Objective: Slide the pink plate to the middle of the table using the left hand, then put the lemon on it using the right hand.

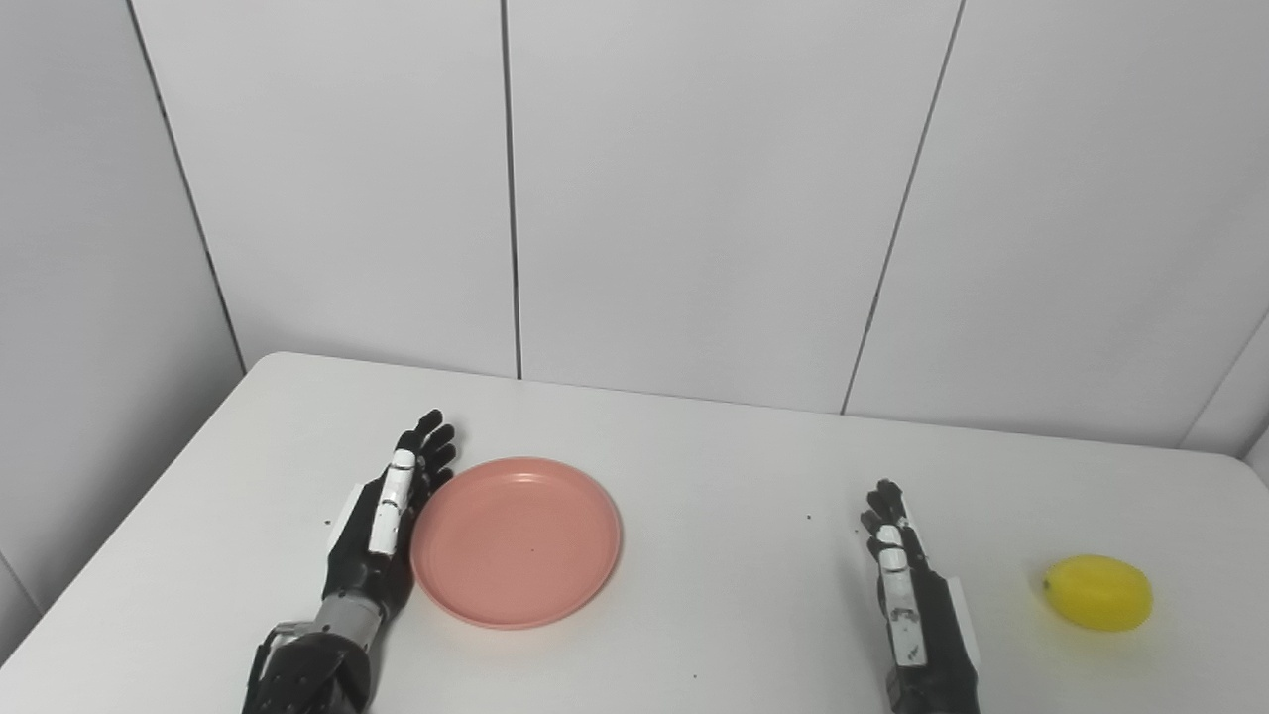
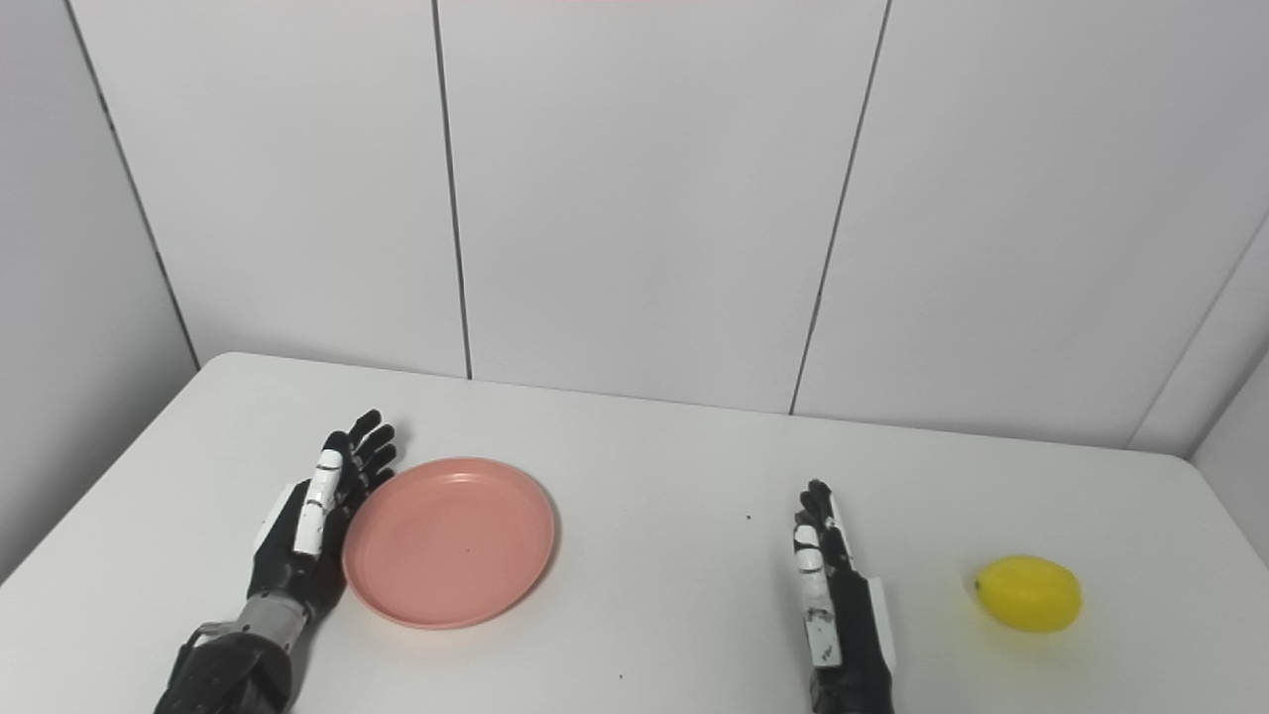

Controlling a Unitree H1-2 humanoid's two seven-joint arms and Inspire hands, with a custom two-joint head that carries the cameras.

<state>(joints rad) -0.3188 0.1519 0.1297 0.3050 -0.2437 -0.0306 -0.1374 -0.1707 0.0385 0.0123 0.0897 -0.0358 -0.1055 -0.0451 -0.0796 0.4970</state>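
Observation:
A round pink plate lies flat on the white table, left of the table's middle. My left hand stands on edge right against the plate's left rim, fingers straight and apart, holding nothing. A yellow lemon rests on the table at the right. My right hand stands on edge to the left of the lemon, a clear gap between them, fingers straight and empty.
Grey wall panels rise behind the table's far edge. The table's right edge runs just beyond the lemon. A few dark specks dot the tabletop.

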